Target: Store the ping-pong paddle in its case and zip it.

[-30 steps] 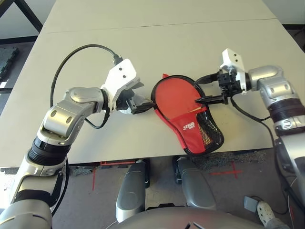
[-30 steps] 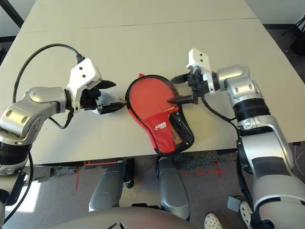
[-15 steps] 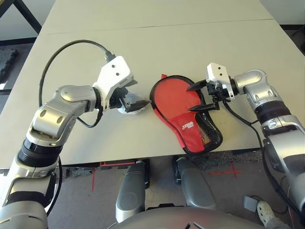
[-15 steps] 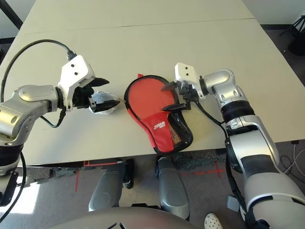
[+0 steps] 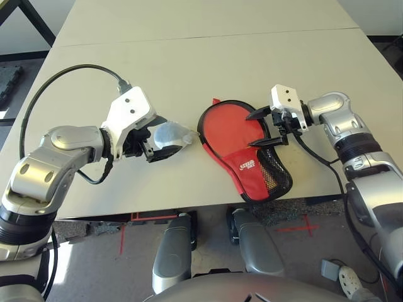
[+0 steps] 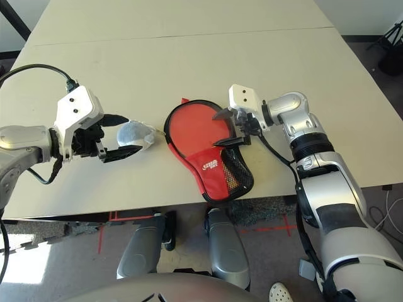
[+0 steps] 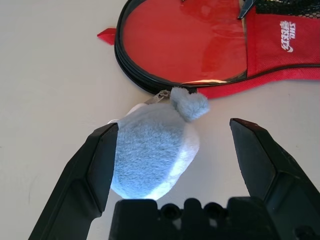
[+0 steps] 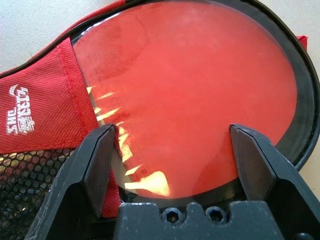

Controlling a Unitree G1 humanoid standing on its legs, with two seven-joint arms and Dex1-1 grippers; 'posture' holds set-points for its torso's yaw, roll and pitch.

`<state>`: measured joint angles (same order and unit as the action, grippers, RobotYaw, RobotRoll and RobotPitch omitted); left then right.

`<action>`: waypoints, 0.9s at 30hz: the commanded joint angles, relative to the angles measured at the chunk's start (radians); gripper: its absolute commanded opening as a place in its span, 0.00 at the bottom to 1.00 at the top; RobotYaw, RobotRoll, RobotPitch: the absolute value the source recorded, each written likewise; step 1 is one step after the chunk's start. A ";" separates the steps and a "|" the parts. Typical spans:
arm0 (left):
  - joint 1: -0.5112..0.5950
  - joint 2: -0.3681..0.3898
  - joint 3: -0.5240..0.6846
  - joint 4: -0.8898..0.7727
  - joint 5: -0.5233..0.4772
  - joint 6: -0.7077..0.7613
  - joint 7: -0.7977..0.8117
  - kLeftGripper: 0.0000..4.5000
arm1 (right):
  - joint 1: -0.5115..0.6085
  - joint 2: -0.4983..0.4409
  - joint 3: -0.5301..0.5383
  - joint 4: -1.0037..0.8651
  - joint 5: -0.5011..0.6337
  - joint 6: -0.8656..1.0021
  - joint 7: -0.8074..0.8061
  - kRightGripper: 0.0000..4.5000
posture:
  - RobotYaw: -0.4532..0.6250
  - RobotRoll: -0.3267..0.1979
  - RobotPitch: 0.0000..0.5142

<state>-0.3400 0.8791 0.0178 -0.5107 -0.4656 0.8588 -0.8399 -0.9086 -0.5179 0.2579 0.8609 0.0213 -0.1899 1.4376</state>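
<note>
The case [image 5: 257, 170] lies flat near the table's front edge, with its mesh pocket [image 5: 274, 179] and white logo facing me. Inside its black piping shows the round red face of the ping-pong paddle [image 5: 228, 129]; the handle is hidden under the red fabric. The fluffy grey pull charm [image 7: 150, 150] rests on the table at the case's left rim, joined to the zip pull [image 7: 160, 95]. My left gripper [image 7: 172, 125] stands open around the charm, fingers wide on either side. My right gripper [image 8: 172, 127] hovers open over the paddle face near the case's right side.
The case's narrow end lies just short of the table's front edge [image 5: 189, 211]. A seam [image 5: 189, 38] runs across the table far behind. The left arm's black cable [image 5: 56, 88] loops above the table on the left.
My left gripper has pulled back to the left, away from the case rim, and the charm now shows between its fingers. My right gripper moved from the case's right edge to over the paddle face.
</note>
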 commanded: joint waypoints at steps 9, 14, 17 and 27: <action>0.045 -0.024 -0.115 0.008 0.093 -0.051 0.066 1.00 | 0.039 0.020 0.037 0.041 -0.064 0.016 -0.036 1.00 | 0.55 0.62 0.44; 0.049 -0.035 -0.166 0.085 0.174 -0.123 0.078 1.00 | 0.038 0.022 0.033 0.041 -0.065 0.018 -0.045 1.00 | 0.55 0.62 0.44; 0.042 -0.042 -0.187 0.128 0.218 -0.158 0.086 0.91 | 0.040 0.023 0.031 0.036 -0.064 0.021 -0.049 1.00 | 0.54 0.62 0.44; -0.009 -0.046 -0.190 0.196 0.280 -0.205 0.069 0.14 | 0.051 0.023 0.027 0.024 -0.063 0.030 -0.056 1.00 | 0.54 0.62 0.44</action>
<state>-0.3507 0.8318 -0.1593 -0.3398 -0.2008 0.6382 -0.7599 -0.9039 -0.5051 0.2518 0.8619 0.0137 -0.1713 1.4164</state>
